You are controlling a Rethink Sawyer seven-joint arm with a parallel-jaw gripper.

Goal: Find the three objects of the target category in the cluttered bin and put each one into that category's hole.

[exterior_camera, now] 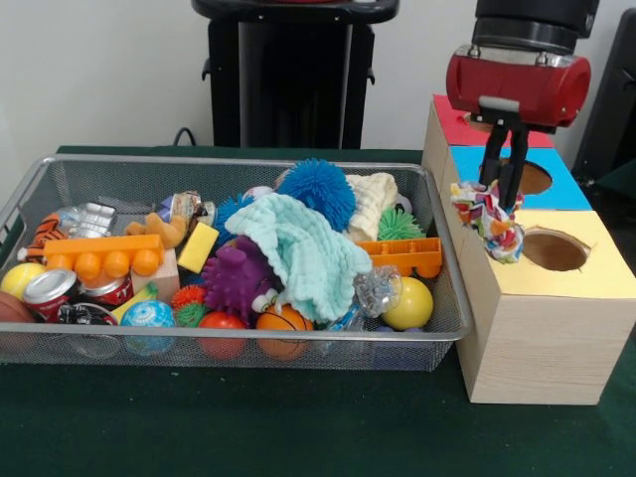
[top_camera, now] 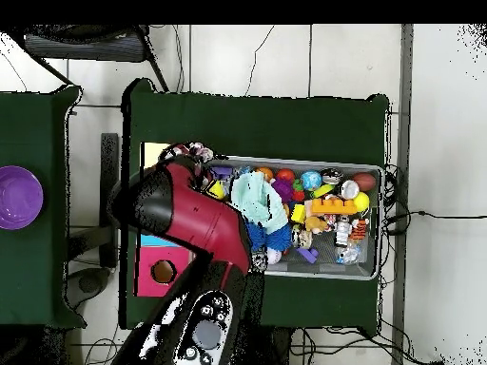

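Observation:
My gripper (exterior_camera: 503, 194) hangs at the right, over the edge of the yellow-topped box (exterior_camera: 596, 283), beside the bin. It is shut on a multicoloured knotted rope toy (exterior_camera: 490, 219), which dangles left of the yellow box's round hole (exterior_camera: 554, 250). The blue box's hole (exterior_camera: 529, 177) lies behind the fingers. A red-topped box (exterior_camera: 449, 127) stands farthest back. The silver wire-mesh bin (exterior_camera: 238, 162) sits to the left, full of toys. In the overhead view the red arm (top_camera: 190, 211) covers the gripper; the rope toy (top_camera: 198, 152) shows beyond it, beside the bin (top_camera: 373, 173).
In the bin lie a mint cloth (exterior_camera: 303, 248), a blue spiky ball (exterior_camera: 316, 189), a purple spiky toy (exterior_camera: 237, 276), a yellow ball (exterior_camera: 412, 303), orange bricks (exterior_camera: 104, 256) and cans (exterior_camera: 50, 288). A purple plate (top_camera: 19, 197) sits on a side table.

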